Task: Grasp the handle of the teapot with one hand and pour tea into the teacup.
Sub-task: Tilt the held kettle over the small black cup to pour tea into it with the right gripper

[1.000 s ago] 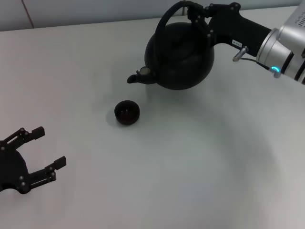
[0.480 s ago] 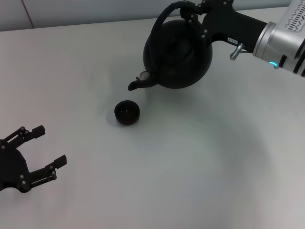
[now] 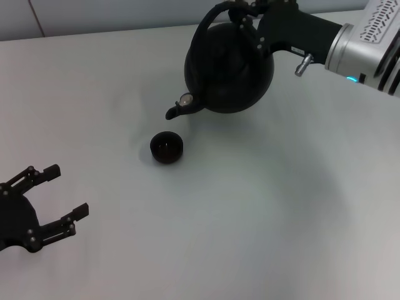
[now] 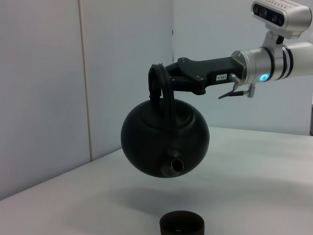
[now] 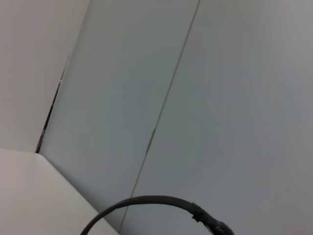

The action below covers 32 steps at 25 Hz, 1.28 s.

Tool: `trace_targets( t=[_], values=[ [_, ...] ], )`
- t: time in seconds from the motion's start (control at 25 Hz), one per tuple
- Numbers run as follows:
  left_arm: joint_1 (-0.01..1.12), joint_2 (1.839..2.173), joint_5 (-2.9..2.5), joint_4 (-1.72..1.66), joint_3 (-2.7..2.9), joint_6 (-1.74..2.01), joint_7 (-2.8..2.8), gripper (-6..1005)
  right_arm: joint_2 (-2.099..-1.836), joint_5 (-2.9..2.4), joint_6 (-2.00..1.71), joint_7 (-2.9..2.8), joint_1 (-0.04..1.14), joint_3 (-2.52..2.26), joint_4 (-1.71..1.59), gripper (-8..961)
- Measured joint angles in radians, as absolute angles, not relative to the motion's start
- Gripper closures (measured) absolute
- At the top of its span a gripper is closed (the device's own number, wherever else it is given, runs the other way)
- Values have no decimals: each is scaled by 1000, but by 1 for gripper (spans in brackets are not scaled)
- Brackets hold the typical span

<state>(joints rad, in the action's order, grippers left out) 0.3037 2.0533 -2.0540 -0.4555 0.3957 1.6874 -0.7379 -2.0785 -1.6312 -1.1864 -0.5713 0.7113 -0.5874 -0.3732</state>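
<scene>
Tabletop (image 3: 262, 225), the largest surface we see: smooth, matte, pale grey-white, running back to flat light wall panels with thin vertical seams.

Right arm next in size: a glossy silver-white cylindrical forearm with a small blue-lit ring, tapering into an angular black wrist housing. We log the right gripper (image 3: 240, 9) at the far right of the table, raised, its jaws clenched on the handle (image 4: 160, 87), a slim black arched bail that loops over the pot.

We note the teapot (image 3: 228, 69) as a squat, round, matte-black body, faintly rough in finish, hanging clear of the table from that handle. It is tipped forward, so the short stubby spout (image 3: 178, 108) points down and toward the robot's left. In the left wrist view the spout's open mouth faces us, above the cup with a clear gap between them; a soft shadow lies on the table beneath the pot.

Left gripper (image 3: 56, 200) sits low at the near left edge, well apart from the pot: black skeletal linkage fingers, spread wide and released, grasping nothing.

Smallest item: the teacup (image 3: 167, 147), a tiny round handleless dark brown-black cup, upright on the table just below and beside the spout tip.
</scene>
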Motion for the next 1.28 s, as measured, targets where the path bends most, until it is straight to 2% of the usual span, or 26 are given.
trace_targets(
  t=[1.28],
  values=[
    [313, 2056, -2054, -456, 396, 1683, -738, 133, -2079, -1632, -1160, -437, 726, -689, -410, 861]
  ],
)
